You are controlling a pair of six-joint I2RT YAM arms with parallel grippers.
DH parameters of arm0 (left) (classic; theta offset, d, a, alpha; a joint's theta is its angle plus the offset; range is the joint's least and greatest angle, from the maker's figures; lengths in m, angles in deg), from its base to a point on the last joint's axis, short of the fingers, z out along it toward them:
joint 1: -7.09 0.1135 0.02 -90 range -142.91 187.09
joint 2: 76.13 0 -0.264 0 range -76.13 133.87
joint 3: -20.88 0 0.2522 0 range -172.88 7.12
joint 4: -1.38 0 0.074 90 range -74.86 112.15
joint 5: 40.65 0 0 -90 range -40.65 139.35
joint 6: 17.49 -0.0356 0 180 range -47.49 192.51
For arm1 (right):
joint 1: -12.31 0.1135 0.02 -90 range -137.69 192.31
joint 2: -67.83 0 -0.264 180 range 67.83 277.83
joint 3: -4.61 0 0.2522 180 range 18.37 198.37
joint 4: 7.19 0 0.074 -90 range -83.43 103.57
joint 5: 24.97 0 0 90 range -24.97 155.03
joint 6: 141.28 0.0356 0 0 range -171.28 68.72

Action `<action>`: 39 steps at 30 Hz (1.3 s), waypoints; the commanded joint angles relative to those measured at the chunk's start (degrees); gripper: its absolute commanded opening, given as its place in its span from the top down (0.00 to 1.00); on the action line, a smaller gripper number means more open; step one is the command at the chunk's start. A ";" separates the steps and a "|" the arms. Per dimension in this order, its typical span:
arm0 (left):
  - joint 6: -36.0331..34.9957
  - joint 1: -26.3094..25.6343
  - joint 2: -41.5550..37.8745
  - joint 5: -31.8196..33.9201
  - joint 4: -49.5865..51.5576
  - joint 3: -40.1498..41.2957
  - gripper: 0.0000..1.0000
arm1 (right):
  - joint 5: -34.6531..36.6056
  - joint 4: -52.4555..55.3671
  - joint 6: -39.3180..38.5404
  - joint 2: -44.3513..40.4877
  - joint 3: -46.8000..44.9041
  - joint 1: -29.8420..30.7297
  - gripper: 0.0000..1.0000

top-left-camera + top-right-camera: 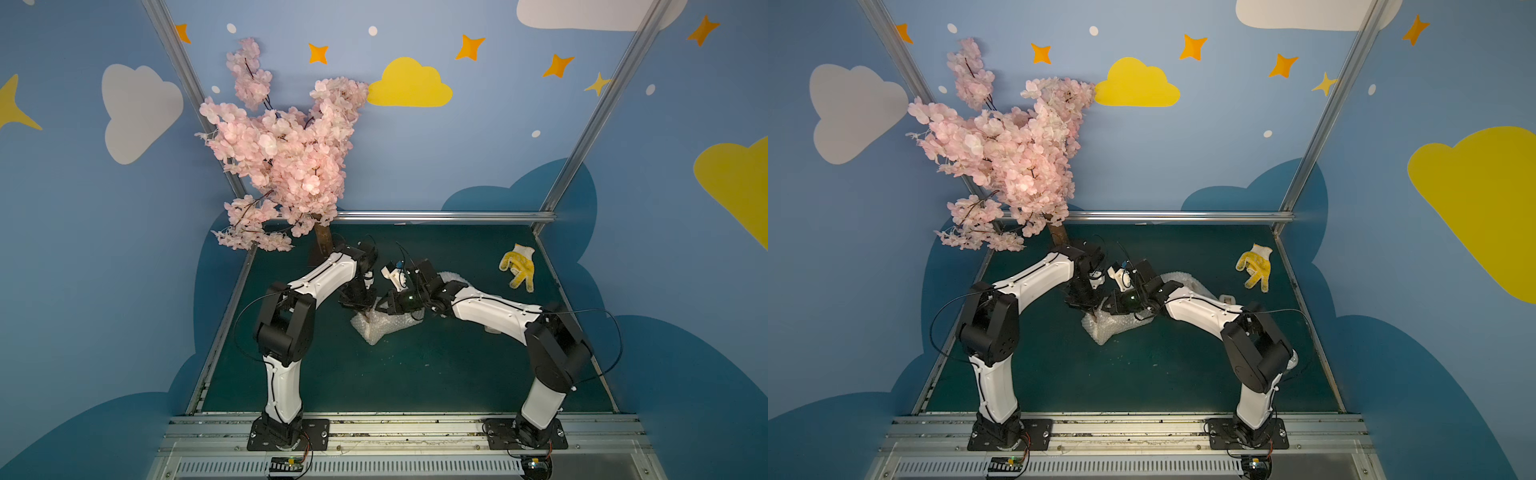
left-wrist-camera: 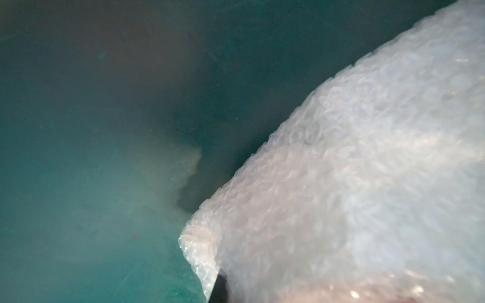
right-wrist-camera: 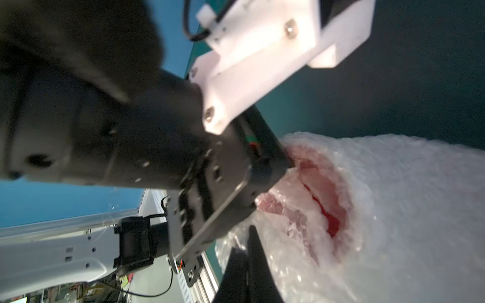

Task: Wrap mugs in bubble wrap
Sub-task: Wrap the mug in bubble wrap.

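Here the bubble wrap (image 1: 380, 326) bundle lies mid-counter (image 1: 415, 374), its long axis slanting from the near left toward the far right; the mug's (image 3: 328, 199) red mouth faces the right wrist camera. Both arms bend inward over it. The left pincer (image 1: 360, 306) pinches the wrap; the right pincer (image 1: 384, 305) is closed on nothing, above the wrap.

near mat (image 1: 415, 374): free | far-left: blossom tree (image 1: 286, 166) | far-right: glove (image 1: 518, 266)
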 commanded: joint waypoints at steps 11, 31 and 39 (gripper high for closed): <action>-5.52 -0.79 -0.69 0.17 1.40 -1.27 0.97 | 13.13 8.27 3.39 13.44 11.02 1.72 1.00; 0.22 2.92 -7.74 3.53 1.45 0.14 0.27 | 15.83 25.98 10.65 22.83 25.20 3.93 1.00; 11.29 6.77 -17.23 -6.00 -2.52 9.42 0.22 | 15.07 23.74 13.93 21.97 24.82 3.71 1.00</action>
